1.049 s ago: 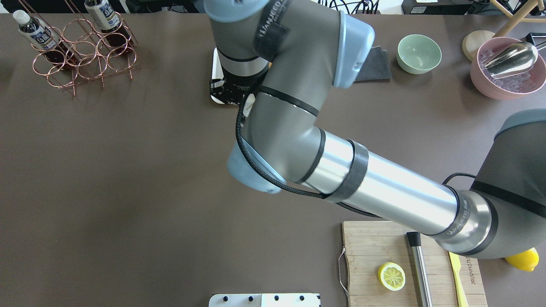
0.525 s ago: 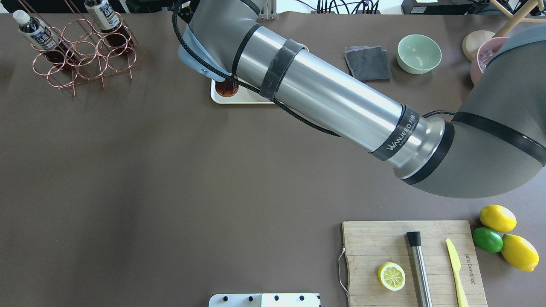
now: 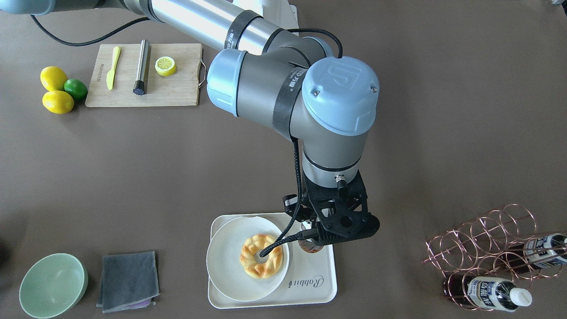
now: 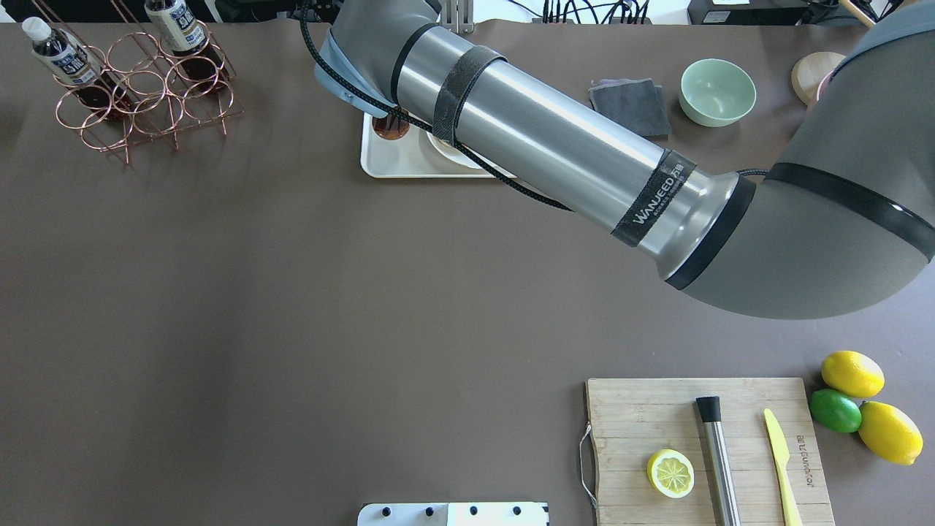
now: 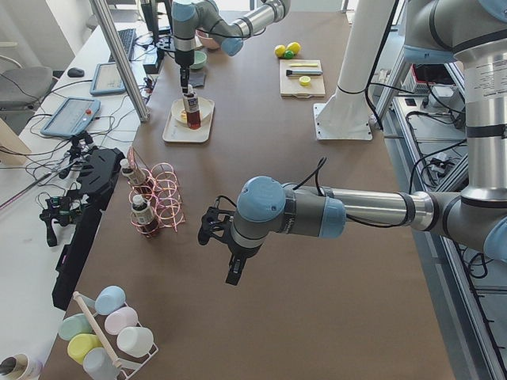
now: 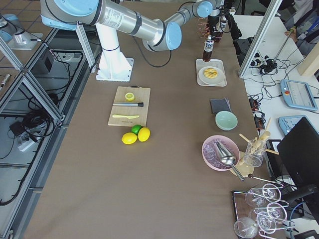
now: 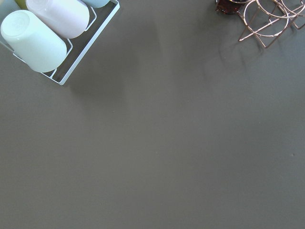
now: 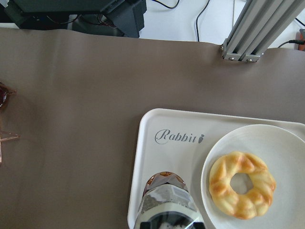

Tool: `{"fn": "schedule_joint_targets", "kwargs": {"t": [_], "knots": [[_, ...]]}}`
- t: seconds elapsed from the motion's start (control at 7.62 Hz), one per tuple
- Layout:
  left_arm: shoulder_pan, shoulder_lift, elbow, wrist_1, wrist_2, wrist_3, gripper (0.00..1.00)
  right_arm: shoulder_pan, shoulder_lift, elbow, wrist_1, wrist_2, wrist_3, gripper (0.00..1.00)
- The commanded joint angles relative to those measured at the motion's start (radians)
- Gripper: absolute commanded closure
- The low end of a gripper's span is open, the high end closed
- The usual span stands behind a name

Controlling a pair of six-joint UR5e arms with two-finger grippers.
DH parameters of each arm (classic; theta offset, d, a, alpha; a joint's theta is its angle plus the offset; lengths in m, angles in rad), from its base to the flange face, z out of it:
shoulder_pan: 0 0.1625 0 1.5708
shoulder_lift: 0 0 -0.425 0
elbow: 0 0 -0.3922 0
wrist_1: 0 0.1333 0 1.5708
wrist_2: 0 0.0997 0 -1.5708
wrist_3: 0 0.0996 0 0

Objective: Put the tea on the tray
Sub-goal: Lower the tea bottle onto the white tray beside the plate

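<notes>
Tea [image 8: 167, 202]: 1 small clear bottle of red-brown liquid. It stands upright beneath the right gripper [image 3: 336, 223], which appears closed on its capped top, though the wrist hides the fingers. The base is over the tray [image 3: 319, 261], in the bare strip on the robot's left of the round plate [image 3: 219, 261]. Whether it rests on the tray or hangs just above it cannot be told. The plate carries 1 ring pastry [image 3: 248, 257].

The tray lies at the worktop's far edge, about midway along it. Toward the far left corner stands a copper wire rack [image 4: 139, 95] holding 2 like bottles. The left gripper [image 5: 231, 267] hangs over bare worktop near the left end, and whether it is open or closed cannot be told.

Handling (judgement): the bottle is probably light, with thin walls that give under a hard squeeze and a smooth, somewhat slippery surface. It is tall and narrow, so it tips easily. The stiff neck below the cap is the best hold, with the base set flat before release.
</notes>
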Motion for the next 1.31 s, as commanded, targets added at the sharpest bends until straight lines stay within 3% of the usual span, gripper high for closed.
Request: {"fn": "schedule_joint_targets", "kwargs": {"t": [0.0, 1.18], "knots": [[-0.009, 0.016, -0.015, -0.005, -0.002, 0.002, 0.03, -0.007, 0.025, -0.116, 0.113, -0.054, 0.027, 1.0], [-0.047, 0.022, -0.009, -0.003, -0.023, 0.002, 0.03, -0.02, 0.038, -0.157, 0.116, -0.06, -0.001, 1.0]]}}
